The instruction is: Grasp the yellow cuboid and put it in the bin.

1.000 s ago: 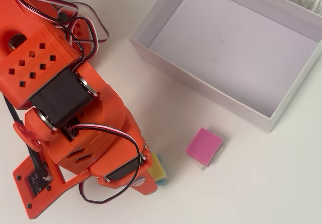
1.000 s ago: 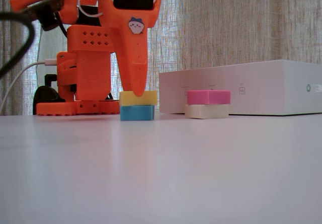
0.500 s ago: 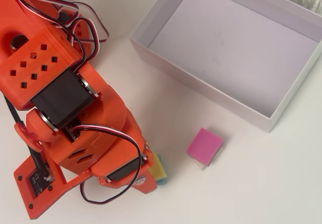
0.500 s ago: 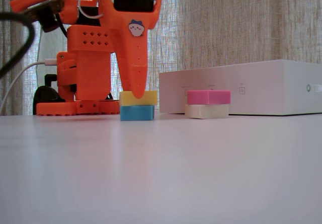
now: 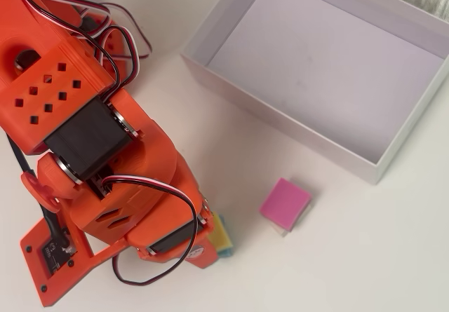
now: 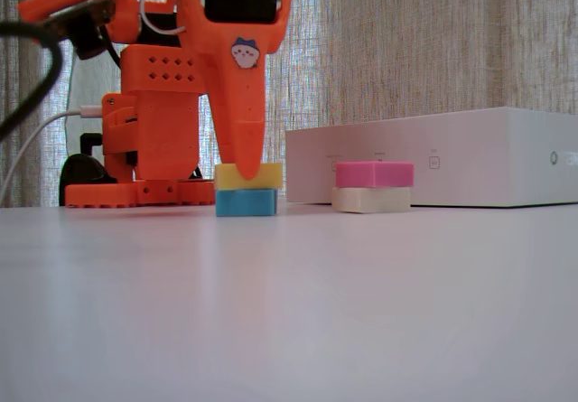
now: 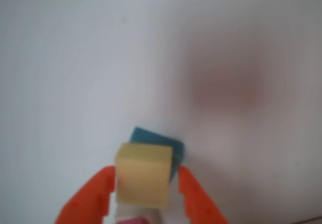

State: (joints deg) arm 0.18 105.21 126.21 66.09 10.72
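Observation:
The yellow cuboid [image 7: 142, 176] lies stacked on a light-blue block [image 7: 166, 142]. In the wrist view my gripper [image 7: 145, 169] straddles it: the left finger [image 7: 95, 194] touches its side and the right finger [image 7: 193, 196] stands a narrow gap away. In the fixed view the near finger [image 6: 244, 140] hangs in front of the yellow cuboid [image 6: 266, 176], which still rests on the blue block [image 6: 246, 202]. In the overhead view only an edge of the cuboid [image 5: 223, 229] shows from under the arm. The bin [image 5: 295, 133] stands at the upper right, with nothing in it.
A pink block [image 5: 285, 203] lies on a cream block [image 6: 370, 200] between the stack and the bin [image 6: 452, 154]. The orange arm [image 5: 105, 151] and its base [image 6: 135, 158] fill the left side. A curtain hangs behind the table.

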